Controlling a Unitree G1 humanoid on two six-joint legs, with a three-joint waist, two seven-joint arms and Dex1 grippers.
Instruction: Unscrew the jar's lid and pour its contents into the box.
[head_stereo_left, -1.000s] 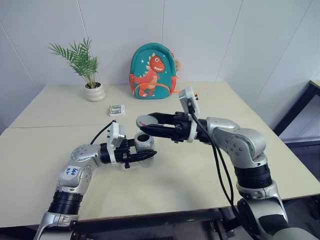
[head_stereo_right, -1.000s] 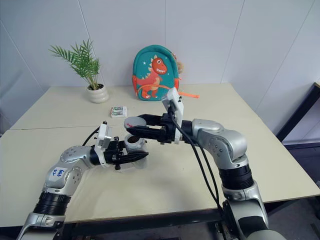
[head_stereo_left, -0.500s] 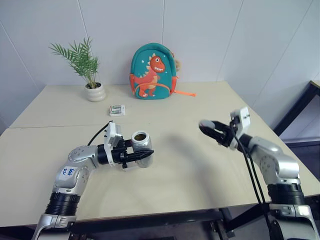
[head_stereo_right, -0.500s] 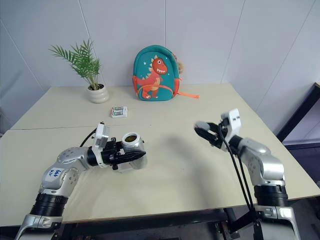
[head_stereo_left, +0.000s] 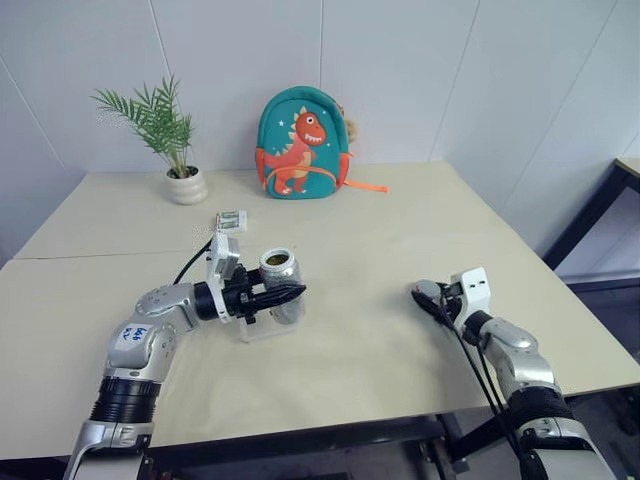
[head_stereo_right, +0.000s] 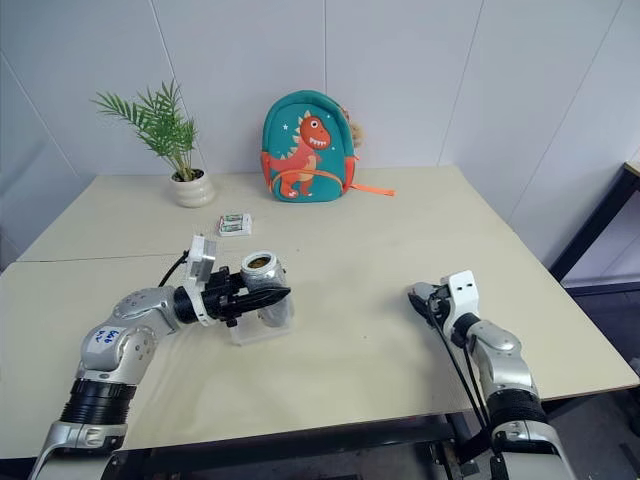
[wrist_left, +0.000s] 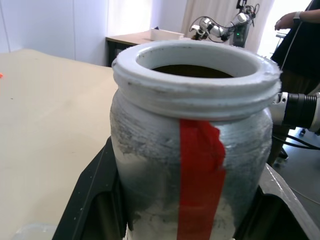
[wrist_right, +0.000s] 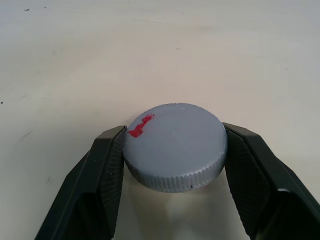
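On the table (head_stereo_left: 400, 230), the left gripper (head_stereo_left: 283, 293) is clamped on the open jar (head_stereo_left: 281, 285), upright above the box (head_stereo_left: 262, 325); dark contents show inside. At four o'clock, the right gripper (wrist_right: 172, 155) brackets the lid (wrist_right: 175, 146) against the tabletop; grip unclear. Writing on the packet (head_stereo_left: 231, 219) is unreadable.

The jar (wrist_left: 192, 150) is cloudy silvery-grey with a red stripe down its wall and a white rim. The lid (wrist_right: 175, 146) is flat grey (one small red smear near its edge). The backpack (head_stereo_left: 302, 143) is teal, with an orange dinosaur.
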